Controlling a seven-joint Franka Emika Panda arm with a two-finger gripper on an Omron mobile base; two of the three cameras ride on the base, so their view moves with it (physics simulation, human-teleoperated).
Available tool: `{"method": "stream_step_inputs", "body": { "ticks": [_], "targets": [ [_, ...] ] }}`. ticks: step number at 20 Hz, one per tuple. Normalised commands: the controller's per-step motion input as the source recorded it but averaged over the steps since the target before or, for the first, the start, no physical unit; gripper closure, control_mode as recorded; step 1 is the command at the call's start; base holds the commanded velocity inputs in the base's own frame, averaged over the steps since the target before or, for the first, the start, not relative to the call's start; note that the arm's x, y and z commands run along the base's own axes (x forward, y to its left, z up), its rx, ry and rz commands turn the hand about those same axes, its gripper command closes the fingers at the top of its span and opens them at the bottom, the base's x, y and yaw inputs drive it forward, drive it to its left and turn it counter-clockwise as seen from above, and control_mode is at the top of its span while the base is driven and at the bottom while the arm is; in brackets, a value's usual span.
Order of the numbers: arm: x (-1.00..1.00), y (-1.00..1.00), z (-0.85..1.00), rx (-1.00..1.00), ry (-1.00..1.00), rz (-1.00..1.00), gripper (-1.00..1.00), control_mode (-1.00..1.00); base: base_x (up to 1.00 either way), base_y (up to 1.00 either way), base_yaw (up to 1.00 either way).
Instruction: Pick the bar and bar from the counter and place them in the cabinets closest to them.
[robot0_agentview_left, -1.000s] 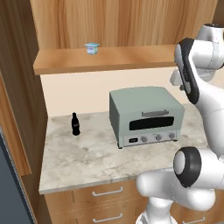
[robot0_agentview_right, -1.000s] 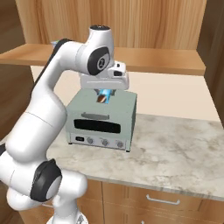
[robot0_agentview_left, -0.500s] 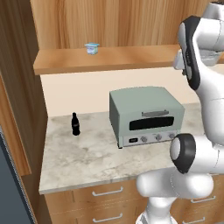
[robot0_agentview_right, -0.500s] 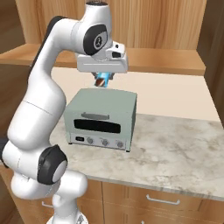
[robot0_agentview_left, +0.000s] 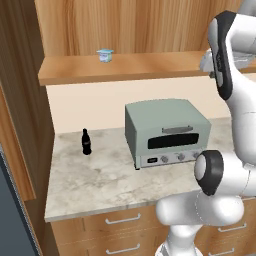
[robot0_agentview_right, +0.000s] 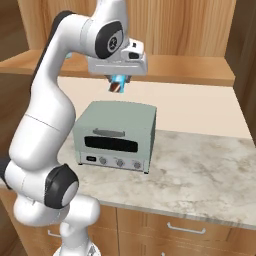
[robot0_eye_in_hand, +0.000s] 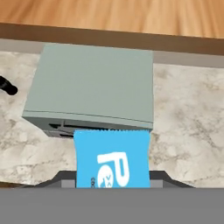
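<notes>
Your jaws are clamped on the bright blue wrapped snack bar (robot0_agentview_right: 118, 83), hanging above the pale green toaster oven (robot0_agentview_right: 115, 136); judge it light, crinkly; grip mid-length across the wrapper.

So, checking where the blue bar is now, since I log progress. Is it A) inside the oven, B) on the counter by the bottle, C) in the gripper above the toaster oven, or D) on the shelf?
C: the gripper holds the blue bar in the air, above the toaster oven.

White "P" on blue bar (robot0_eye_in_hand: 112, 159)
</notes>
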Motion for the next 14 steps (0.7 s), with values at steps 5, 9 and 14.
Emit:
{"method": "stream_step_inputs", "body": {
  "ticks": [5,9,14],
  "targets": [
    [0.26,0.02,0.3,0.0,-0.05,0.0,1.0,-1.0,0.0,0.0,0.0],
    [0.57,0.07,0.13,0.0,-0.03,0.0,1.0,-1.0,0.0,0.0,0.0],
    [0.7,0.11,0.08,0.01,-0.02,0.0,1.0,-1.0,0.0,0.0,0.0]
  ]
}}
